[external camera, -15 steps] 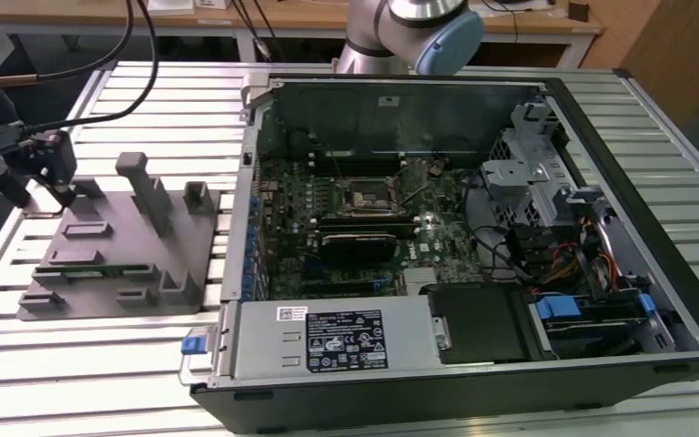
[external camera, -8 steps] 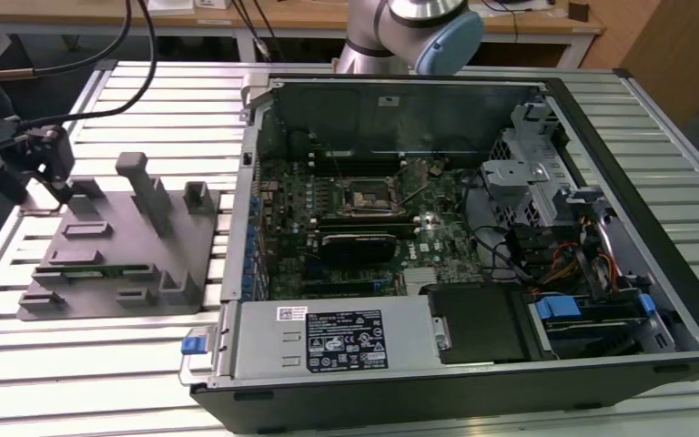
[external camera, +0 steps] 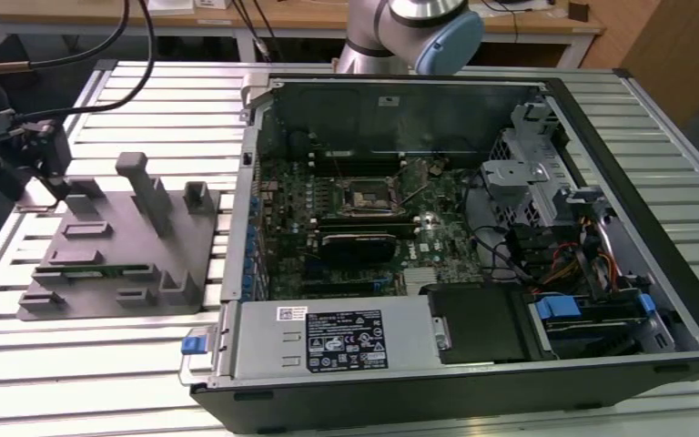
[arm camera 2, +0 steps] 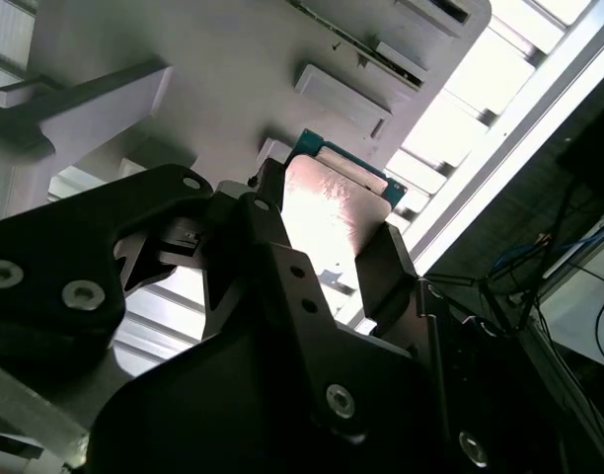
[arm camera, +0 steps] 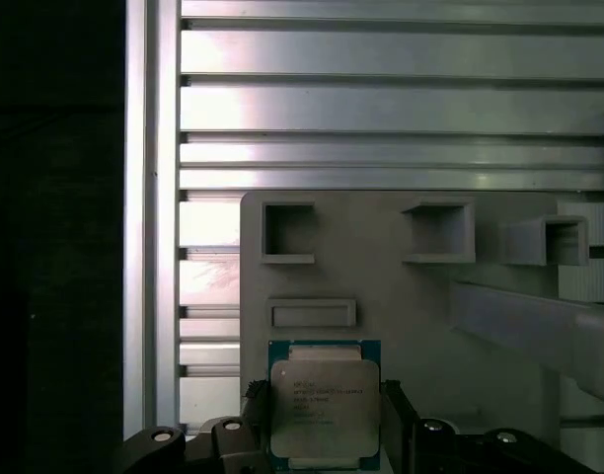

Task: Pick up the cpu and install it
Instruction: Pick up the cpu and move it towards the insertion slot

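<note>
The cpu [arm camera: 325, 405] is a small square chip with a pale silver top and a green rim. In both wrist views it sits between my gripper's two black fingers. My gripper [arm camera: 325, 420] is shut on the cpu, with a finger [arm camera: 255, 420] pressed against each of two opposite edges. The second wrist view shows the cpu's shiny top [arm camera 2: 332, 202] over the grey tray [arm camera 2: 233, 59]. In the exterior view my gripper [external camera: 48, 177] hangs at the far corner of the grey tray [external camera: 119, 246], on the exterior view's left. The black socket frame [external camera: 368, 193] lies on the motherboard inside the open case.
The open computer case [external camera: 447, 237] takes up the middle and the exterior view's right, with a drive cage [external camera: 531, 173] and cables [external camera: 568, 264] inside. Upright posts [external camera: 143, 182] rise from the tray. Everything rests on a slatted metal table [external camera: 70, 364]. Black cables [external camera: 106, 55] run behind my gripper.
</note>
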`<state>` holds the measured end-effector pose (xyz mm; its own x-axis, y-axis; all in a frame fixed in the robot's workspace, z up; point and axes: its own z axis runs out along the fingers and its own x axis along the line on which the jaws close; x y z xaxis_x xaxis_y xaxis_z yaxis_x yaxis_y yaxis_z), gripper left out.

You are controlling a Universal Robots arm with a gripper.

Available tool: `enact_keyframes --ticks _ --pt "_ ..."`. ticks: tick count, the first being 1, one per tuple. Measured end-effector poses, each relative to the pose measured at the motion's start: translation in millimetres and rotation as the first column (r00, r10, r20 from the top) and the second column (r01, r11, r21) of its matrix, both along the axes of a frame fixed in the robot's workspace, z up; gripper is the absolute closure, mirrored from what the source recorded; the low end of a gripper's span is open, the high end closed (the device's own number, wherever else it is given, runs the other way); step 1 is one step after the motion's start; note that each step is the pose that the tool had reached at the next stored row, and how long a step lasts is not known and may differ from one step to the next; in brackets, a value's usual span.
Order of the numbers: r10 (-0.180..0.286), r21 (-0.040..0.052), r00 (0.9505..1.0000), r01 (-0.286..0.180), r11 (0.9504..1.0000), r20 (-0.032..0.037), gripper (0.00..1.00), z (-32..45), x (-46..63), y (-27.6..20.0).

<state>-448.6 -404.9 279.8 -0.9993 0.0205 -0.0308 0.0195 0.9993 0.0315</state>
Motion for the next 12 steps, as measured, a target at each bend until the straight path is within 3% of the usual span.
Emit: enact_keyframes --ticks 12 --pt "0.000 0.0000 1.0000 0.000 1.0000 0.0001 0.47 9.9 0.0 0.0"
